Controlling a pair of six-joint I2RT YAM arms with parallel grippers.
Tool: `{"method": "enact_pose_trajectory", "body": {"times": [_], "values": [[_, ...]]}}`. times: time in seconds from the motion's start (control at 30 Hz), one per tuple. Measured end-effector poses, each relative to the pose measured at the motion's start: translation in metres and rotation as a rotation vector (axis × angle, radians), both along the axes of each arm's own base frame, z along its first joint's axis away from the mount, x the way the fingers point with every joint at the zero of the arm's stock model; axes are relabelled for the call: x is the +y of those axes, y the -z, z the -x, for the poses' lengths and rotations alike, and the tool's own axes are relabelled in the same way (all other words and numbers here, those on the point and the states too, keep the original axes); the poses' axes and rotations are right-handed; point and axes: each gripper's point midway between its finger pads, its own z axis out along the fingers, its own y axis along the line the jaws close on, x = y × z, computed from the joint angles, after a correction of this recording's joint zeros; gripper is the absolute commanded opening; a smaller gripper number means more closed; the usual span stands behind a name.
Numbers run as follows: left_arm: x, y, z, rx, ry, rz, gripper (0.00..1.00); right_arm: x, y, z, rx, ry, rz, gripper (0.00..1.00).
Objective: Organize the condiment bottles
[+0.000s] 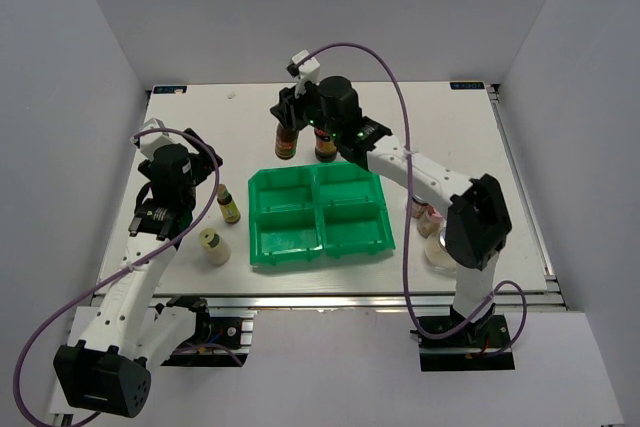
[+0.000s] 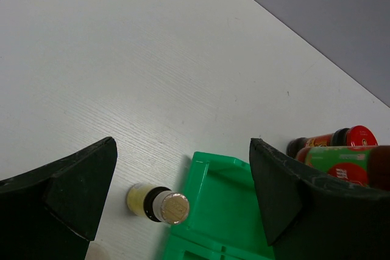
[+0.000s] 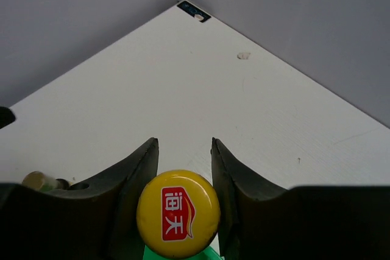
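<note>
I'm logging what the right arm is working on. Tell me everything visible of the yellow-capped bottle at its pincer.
The yellow-capped bottle has a round, glossy yellow cap, plastic by its look, bearing a red-and-white logo. From above its body looks slim and dark, held upright in the air at the far edge of the green tray. The right pincer holds it with both fingers.

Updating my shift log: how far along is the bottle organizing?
Done: nothing visible; all four sections of the green tray look empty. In hand: the right gripper holds a yellow-capped bottle in the air behind the tray; the left gripper is open, aimed at a small gold-capped bottle. Left: those two, the cream bottle, a second dark bottle and the jars beside the right arm.
</note>
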Motion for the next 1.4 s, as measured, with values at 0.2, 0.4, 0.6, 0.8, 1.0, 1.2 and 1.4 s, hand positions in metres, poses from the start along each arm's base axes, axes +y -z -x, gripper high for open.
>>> {"method": "enact_pose_trajectory", "body": {"times": [0.2, 0.4, 0.6, 0.8, 1.0, 1.2, 1.4], "values": [[0.001, 0.000, 0.000, 0.000, -0.003, 0.000, 0.98, -0.015, -0.008, 0.028, -0.029, -0.046, -0.011, 0.00], [0.001, 0.000, 0.000, 0.000, -0.003, 0.000, 0.98, -0.022, 0.050, 0.041, 0.054, -0.061, 0.090, 0.00], [0.000, 0.000, 0.000, 0.000, -0.004, 0.002, 0.98, -0.020, 0.064, 0.047, 0.072, -0.077, 0.109, 0.00], [0.000, 0.000, 0.000, 0.000, -0.004, 0.003, 0.98, -0.015, 0.070, 0.048, 0.053, -0.080, 0.101, 0.00], [0.001, 0.000, 0.000, -0.001, -0.006, 0.003, 0.98, -0.016, 0.111, 0.052, 0.062, -0.075, 0.162, 0.00], [0.004, 0.003, 0.001, 0.009, -0.026, 0.002, 0.98, -0.013, 0.126, 0.054, 0.036, -0.075, 0.157, 0.14], [0.003, 0.012, 0.000, 0.041, -0.033, 0.016, 0.98, -0.013, 0.125, 0.054, 0.025, -0.065, 0.132, 0.57]]}}
